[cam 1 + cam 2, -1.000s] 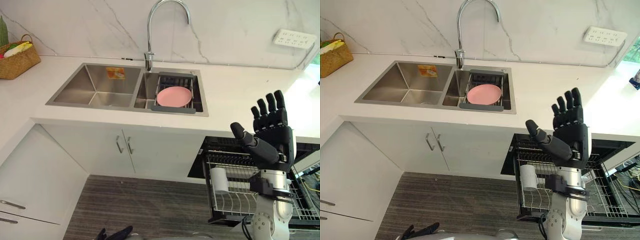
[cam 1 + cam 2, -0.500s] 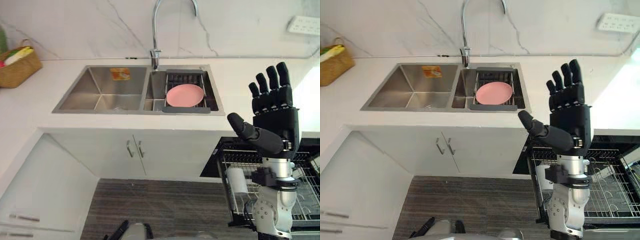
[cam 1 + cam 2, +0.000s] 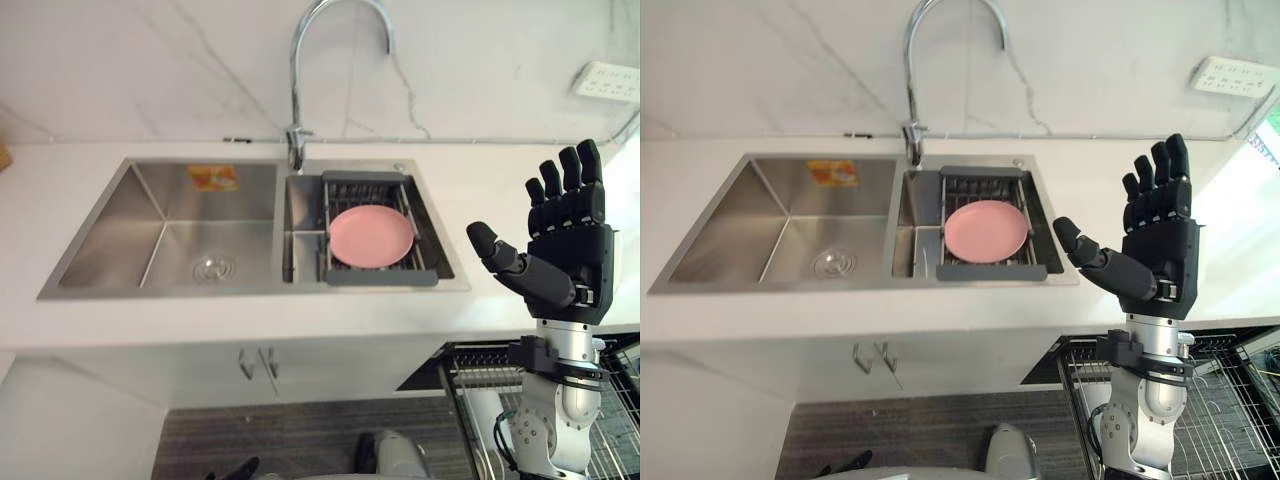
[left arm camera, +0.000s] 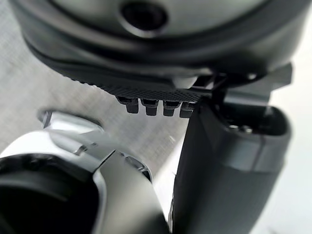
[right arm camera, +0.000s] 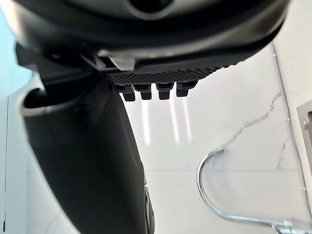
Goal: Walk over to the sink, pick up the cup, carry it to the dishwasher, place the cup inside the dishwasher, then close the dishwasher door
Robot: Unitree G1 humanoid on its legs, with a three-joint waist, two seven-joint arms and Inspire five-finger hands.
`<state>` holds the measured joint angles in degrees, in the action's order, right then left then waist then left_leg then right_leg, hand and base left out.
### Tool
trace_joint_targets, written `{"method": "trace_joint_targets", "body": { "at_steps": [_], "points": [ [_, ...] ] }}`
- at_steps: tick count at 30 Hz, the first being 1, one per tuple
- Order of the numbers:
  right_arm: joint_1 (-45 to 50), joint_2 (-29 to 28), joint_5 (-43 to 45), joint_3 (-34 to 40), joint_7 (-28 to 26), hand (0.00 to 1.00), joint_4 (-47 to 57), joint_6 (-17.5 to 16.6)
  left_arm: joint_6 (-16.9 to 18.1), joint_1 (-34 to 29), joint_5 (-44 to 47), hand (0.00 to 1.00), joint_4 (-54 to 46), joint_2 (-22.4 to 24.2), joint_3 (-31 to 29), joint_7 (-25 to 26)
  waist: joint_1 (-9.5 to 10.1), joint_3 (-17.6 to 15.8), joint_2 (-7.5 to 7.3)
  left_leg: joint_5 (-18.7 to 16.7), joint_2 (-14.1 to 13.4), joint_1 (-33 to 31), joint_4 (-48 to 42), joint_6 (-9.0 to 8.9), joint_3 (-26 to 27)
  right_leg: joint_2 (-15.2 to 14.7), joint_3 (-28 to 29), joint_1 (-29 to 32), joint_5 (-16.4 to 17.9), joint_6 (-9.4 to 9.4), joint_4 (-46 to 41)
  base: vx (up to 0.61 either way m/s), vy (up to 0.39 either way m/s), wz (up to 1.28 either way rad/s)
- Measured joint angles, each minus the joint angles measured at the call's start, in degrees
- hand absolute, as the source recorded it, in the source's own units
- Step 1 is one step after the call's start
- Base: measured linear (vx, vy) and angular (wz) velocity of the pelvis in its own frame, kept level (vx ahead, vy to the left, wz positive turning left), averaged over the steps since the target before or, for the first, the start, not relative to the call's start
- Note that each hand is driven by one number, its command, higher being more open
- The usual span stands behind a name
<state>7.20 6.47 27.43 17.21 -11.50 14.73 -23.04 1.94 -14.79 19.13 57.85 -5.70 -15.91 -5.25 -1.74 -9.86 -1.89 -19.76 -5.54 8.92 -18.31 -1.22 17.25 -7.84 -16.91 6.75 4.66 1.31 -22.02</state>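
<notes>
The cup (image 3: pixel 486 412) seems to be the pink plate on the drain tray in the sink's right basin, though it looks flat and I cannot be sure of it. If that is the cup, I judge it light, stiff and smooth, so likely slippery and possibly breakable. The best hold would be by the rim, thumb on one face and fingers on the other. Just above the wire dishwasher rack the right hand (image 3: pixel 565 255) is raised with its palm towards the sink, fingers straight and spread, thumb standing out, holding nothing. Beyond it lies the white counter (image 3: pixel 480 180) with the steel sink (image 3: pixel 160 240) set into it. The left basin is bare, while the right basin holds a dark drain tray (image 3: pixel 380 277) with a pink plate (image 3: pixel 371 236) on it. The curved tap (image 3: pixel 300 60) stands behind. The left hand (image 4: pixel 146 53) hangs low over the floor, fingers seemingly straight and empty.
</notes>
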Motion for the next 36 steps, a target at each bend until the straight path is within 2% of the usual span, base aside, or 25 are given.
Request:
{"method": "trace_joint_targets", "body": {
  "at_steps": [1,2,5,9,10,12,13,14,16,17,18,19,20,21,23,25,29,30,36],
  "points": [
    [-0.50,0.34,0.01,0.33,0.30,1.00,-0.01,-0.01,0.14,0.01,-0.10,1.00,-0.37,0.02,0.46,-0.01,-0.24,-0.13,0.08,2.34,-0.61,-0.32,3.22,0.07,-0.07,0.54,0.05,0.00,0.05,-0.07,-0.07,0.13,-0.035,-0.58],
    [-1.04,0.30,0.01,0.53,0.61,1.00,-0.29,-0.05,0.36,0.01,-0.18,1.00,-0.94,-0.14,0.82,0.03,0.44,0.01,0.46,3.60,-0.66,0.82,3.24,-1.42,0.37,0.99,1.19,-0.49,0.41,-0.67,-0.15,0.09,0.010,-0.36],
    [-1.32,0.29,0.17,0.62,0.44,1.00,0.10,-0.29,0.50,0.18,-0.66,1.00,-0.96,0.21,0.98,0.05,-0.46,0.09,0.45,3.61,-0.45,1.57,3.19,-1.44,0.53,1.00,1.30,-1.61,0.63,-1.15,0.98,0.11,0.060,-0.10],
    [-2.39,0.36,0.94,0.33,-2.21,1.00,0.13,-0.24,1.00,0.07,-1.22,1.00,-0.95,0.40,0.84,1.66,-0.15,0.04,0.61,3.46,-0.80,1.70,2.80,-1.65,0.21,1.38,0.62,-3.40,1.06,-2.81,3.62,0.04,0.014,0.11],
    [-2.47,0.68,1.93,0.22,-3.42,1.00,0.18,0.10,1.28,0.01,-1.75,1.00,-1.01,0.86,-0.08,2.47,-0.16,-0.07,0.88,2.67,-2.00,0.20,-0.42,-2.24,-0.22,1.87,-0.64,-4.41,1.56,-2.91,5.00,0.02,-0.039,0.35],
    [-2.40,1.29,2.23,0.23,-4.41,1.00,0.31,1.07,2.03,-0.06,-3.43,1.00,-1.33,1.36,-1.74,3.57,-0.20,-0.26,1.12,2.28,-4.98,-5.20,-11.90,-2.28,-0.62,2.92,-2.62,-6.56,2.21,-2.84,7.78,0.01,-0.079,0.48],
    [-2.36,3.13,2.22,0.28,-4.67,1.00,1.85,2.59,2.97,-0.22,-3.39,1.00,-3.01,2.67,-4.20,4.07,0.15,-1.16,2.51,3.94,-8.78,-10.28,-24.14,-2.06,-1.31,5.01,-3.87,-10.59,2.27,-2.25,11.49,0.05,-0.102,0.39],
    [-2.34,3.85,2.21,0.24,-5.01,1.00,2.22,2.85,3.54,-0.31,-3.39,1.00,-3.86,3.66,-5.03,4.09,0.92,-1.40,2.64,3.49,-9.24,-11.64,-26.83,-2.26,-1.41,5.08,-3.81,-12.48,2.07,-1.93,12.75,0.07,-0.083,0.33],
    [-3.13,4.55,2.14,0.19,-5.93,1.00,2.23,3.04,4.14,-0.41,-3.51,1.00,-4.21,4.80,-4.83,4.63,1.51,-0.82,2.17,0.99,-5.69,-13.24,-16.71,-2.15,-2.83,3.13,-3.41,-13.29,1.85,-1.67,13.36,0.05,0.014,0.10],
    [-3.42,4.73,2.11,0.18,-6.15,1.00,2.21,3.19,4.32,-0.58,-3.53,1.00,-4.29,5.04,-4.78,4.66,1.53,-0.79,2.28,1.33,-4.88,-13.46,-13.00,-2.19,-3.21,2.75,-3.21,-13.25,1.92,-2.14,13.36,0.06,0.060,-0.16],
    [-3.56,4.81,1.15,0.02,-6.30,1.00,2.00,3.58,4.83,-1.11,-3.61,1.00,-4.41,5.27,-4.79,4.71,2.03,-0.68,2.63,4.64,-4.20,-13.35,-6.47,-1.90,-4.23,2.57,-2.01,-13.15,1.84,-3.00,13.39,0.06,0.070,-0.36],
    [-3.53,4.97,-0.10,-0.23,-6.20,1.00,1.75,3.81,4.92,-1.59,-3.67,1.00,-4.40,5.38,-4.46,4.82,2.26,-0.47,2.95,7.73,-3.98,-12.31,-4.71,-2.39,-4.17,2.69,-1.24,-13.14,1.94,-3.41,13.41,0.13,0.114,-0.61],
    [-3.31,5.19,-3.38,-0.80,-6.10,1.00,1.49,4.09,5.01,-1.93,-4.39,1.00,-4.17,5.06,-4.08,5.13,2.32,-0.16,3.17,9.98,-3.26,-10.37,-2.15,-1.24,-2.75,2.36,0.33,-13.41,1.38,-4.16,13.75,0.18,0.126,-0.56],
    [-3.28,6.39,-6.76,-1.32,-6.04,1.00,1.53,4.19,5.06,-1.76,-4.83,1.00,-3.92,4.36,-3.77,5.41,1.99,-0.01,2.76,10.35,-2.30,-9.28,-0.42,-0.76,-1.68,1.68,0.97,-13.73,0.30,-5.31,14.87,0.23,0.130,-0.44],
    [-3.72,9.74,-11.89,-1.79,-6.00,1.00,1.55,4.26,4.64,-1.30,-5.82,1.00,-3.44,3.20,-2.55,5.38,1.14,0.05,2.68,10.83,-1.10,-8.04,1.56,0.13,-0.91,1.19,1.14,-14.89,-0.96,-5.95,17.39,0.22,0.076,-0.13],
    [-4.82,14.54,-16.46,-1.71,-6.01,1.00,1.54,5.34,4.59,-0.62,-6.87,1.00,-2.79,2.00,-1.41,5.16,0.73,-0.07,2.47,10.91,-0.31,-5.97,3.52,0.75,-0.95,1.18,0.78,-18.03,-2.38,-6.12,20.95,0.18,0.027,-0.01],
    [-7.80,18.11,-18.03,-1.02,-6.24,1.00,1.60,6.94,4.68,0.36,-9.04,1.00,-1.31,1.15,0.57,4.94,0.62,-0.06,2.04,10.99,-0.18,-2.85,5.77,0.62,-1.86,1.63,0.06,-20.75,-2.41,-6.12,22.31,0.07,-0.035,0.04],
    [-6.68,17.61,-17.98,2.63,-8.58,1.00,1.01,10.77,5.15,0.91,-9.09,1.00,-0.63,-1.09,2.34,3.48,0.73,0.51,-1.69,14.83,1.01,-2.98,10.38,0.15,-2.27,1.03,0.01,-18.43,-2.31,-5.99,21.06,0.00,0.000,0.00],
    [-6.69,16.73,-17.41,2.62,-8.53,1.00,1.00,10.76,5.14,1.00,-9.09,1.00,-0.70,-1.12,2.35,3.42,0.77,0.83,-1.91,14.96,0.89,-4.40,10.50,0.18,-2.17,0.90,-0.03,-16.62,-2.23,-5.96,20.22,0.00,0.000,0.00]
  ]
}}
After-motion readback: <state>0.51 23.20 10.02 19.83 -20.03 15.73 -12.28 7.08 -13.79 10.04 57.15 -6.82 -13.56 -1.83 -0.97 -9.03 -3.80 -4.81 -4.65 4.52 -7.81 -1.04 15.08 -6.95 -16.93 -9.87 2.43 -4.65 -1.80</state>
